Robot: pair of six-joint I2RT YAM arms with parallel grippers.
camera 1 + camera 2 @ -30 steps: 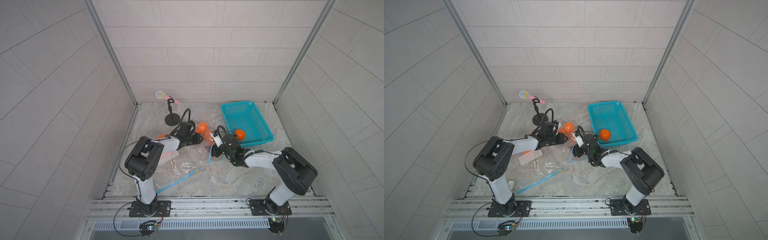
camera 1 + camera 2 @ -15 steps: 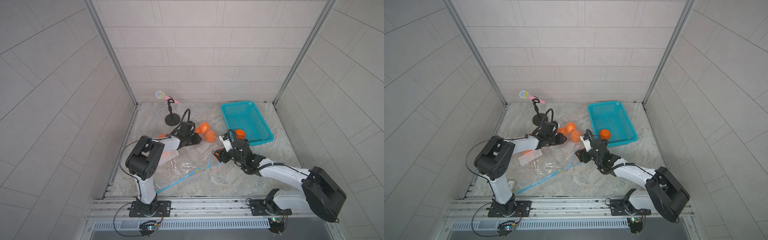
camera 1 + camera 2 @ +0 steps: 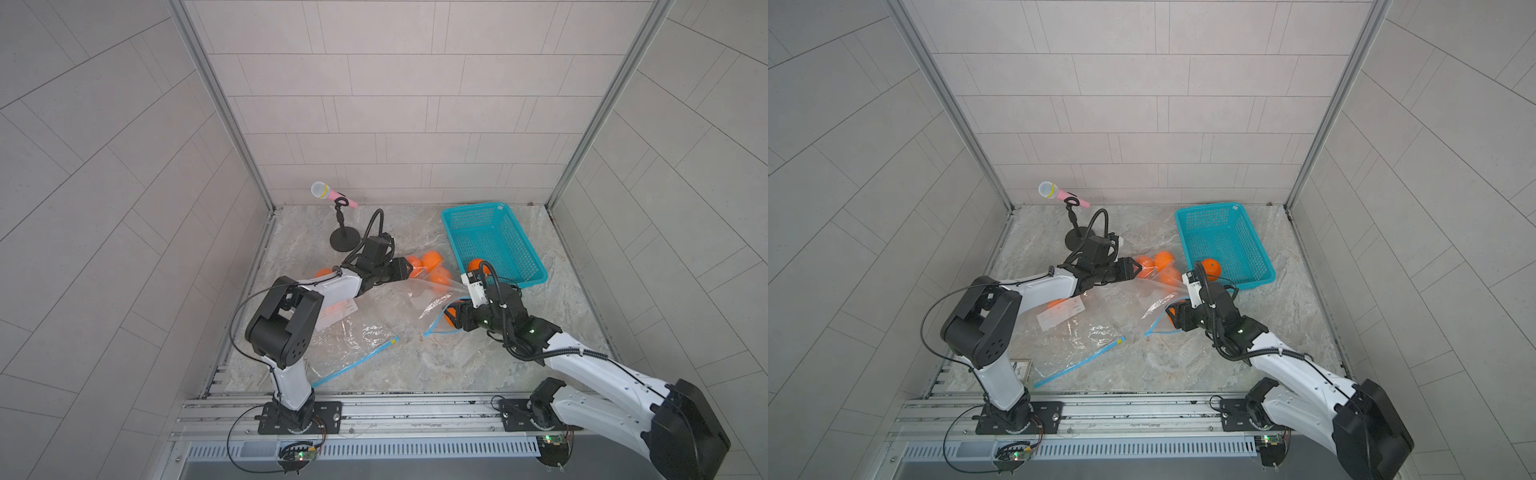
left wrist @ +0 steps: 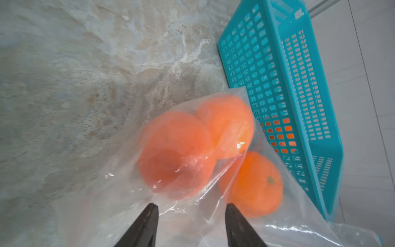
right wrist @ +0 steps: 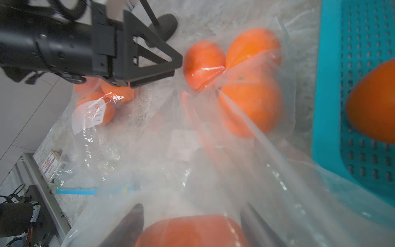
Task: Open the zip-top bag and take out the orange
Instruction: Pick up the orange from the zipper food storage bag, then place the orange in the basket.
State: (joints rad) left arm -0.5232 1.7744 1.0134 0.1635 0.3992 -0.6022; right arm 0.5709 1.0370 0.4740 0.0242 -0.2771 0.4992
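white tiled walls box in a marbled desk (image 3: pixel 415 365), with a teal basket (image 3: pixel 473 207) in its far right corner and a toy microphone (image 3: pixel 328 192) on a stand by the far edge. the zip-top bag (image 3: pixel 428 295) lies across the middle of the desk. its blue zip strip (image 3: pixel 436 324) is parted and loops in front of the right arm, so the mouth looks open. the right fingers (image 5: pixel 132 222) appear to be inside it, closed on either side of an orange (image 5: pixel 192 233), with clear film hazing both. that grip seems meant to draw the fruit out through the mouth. three other oranges (image 4: pixel 177 154) crowd the bag's sealed end, just beside the basket wall. the left fingers (image 4: pixel 145 226) stand apart over that end, film between them but not pinched, probably placed to steady the bag. one loose orange (image 3: pixel 1210 267) sits in the basket. a second bag (image 3: pixel 349 332) lies toward the left edge.
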